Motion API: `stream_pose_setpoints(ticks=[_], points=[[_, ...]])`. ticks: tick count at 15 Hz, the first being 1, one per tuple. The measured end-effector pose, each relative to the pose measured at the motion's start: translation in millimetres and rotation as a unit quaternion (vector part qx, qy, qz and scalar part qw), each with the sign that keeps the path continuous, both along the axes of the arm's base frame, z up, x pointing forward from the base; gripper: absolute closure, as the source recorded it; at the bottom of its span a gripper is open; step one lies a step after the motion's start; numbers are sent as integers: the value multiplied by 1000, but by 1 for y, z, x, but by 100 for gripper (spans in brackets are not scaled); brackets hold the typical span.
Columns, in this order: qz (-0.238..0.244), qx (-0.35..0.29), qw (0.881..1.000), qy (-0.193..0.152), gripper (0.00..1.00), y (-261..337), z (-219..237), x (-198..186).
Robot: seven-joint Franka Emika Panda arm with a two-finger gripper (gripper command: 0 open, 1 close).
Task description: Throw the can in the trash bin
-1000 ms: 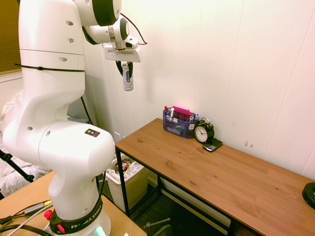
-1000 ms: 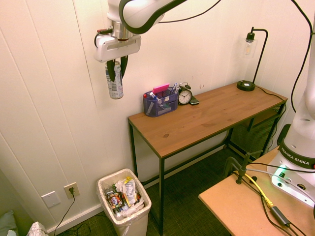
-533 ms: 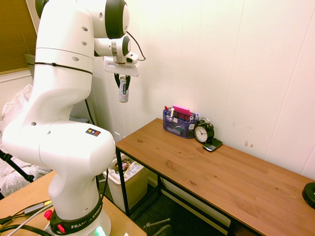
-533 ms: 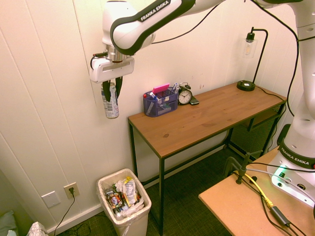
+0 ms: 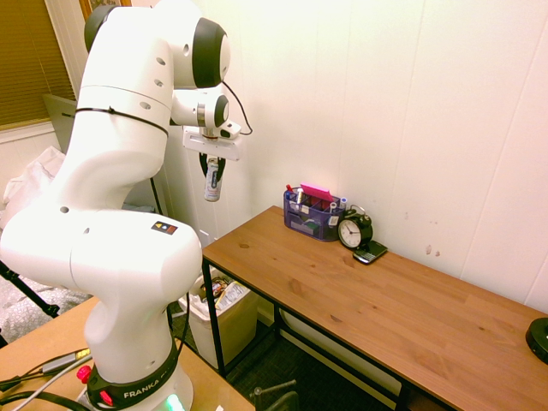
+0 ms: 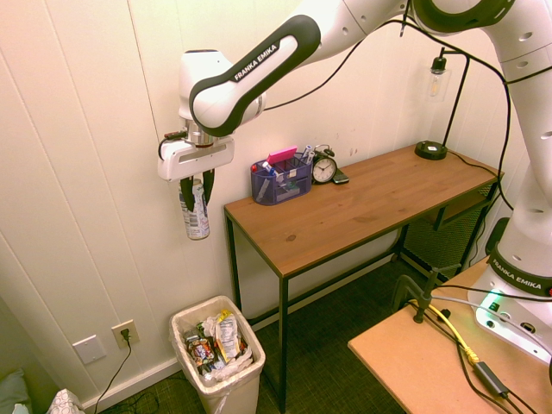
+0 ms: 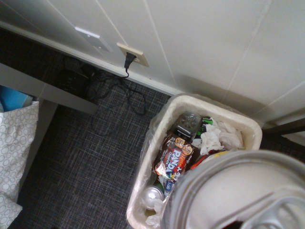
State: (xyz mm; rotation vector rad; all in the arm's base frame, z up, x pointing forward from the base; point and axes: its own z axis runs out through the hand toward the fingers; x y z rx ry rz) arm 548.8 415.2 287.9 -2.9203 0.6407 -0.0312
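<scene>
The gripper hangs in mid-air off the end of the desk, its dark fingers clamped on the top part of the can, which hangs upright below them. In the first exterior view the same hold shows: the gripper pinches the can high up beside the white wall panel, at about 12 o'clock from the desk's near corner. The bin stands on the dark floor almost straight under the can, at roughly 6 o'clock from it, well below and apart; wrappers and crumpled paper fill its top. From the first exterior view the bin sits under the desk's end, just beside the black leg. The wrist view looks straight down: the can's silver top bulks blurred in the foreground, and past it the bin's rim surrounds a candy wrapper. On the desk, by the wall, stand an organizer and a clock, touching or nearly so.
</scene>
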Motion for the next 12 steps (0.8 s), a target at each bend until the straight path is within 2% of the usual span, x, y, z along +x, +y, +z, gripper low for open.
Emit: stream_pose_setpoints(ticks=[9, 12], points=[[-9, -7, 1000, -4, 0, -17, 8, -1], [-57, 1, 998, -14, 0, -69, 19, 8]])
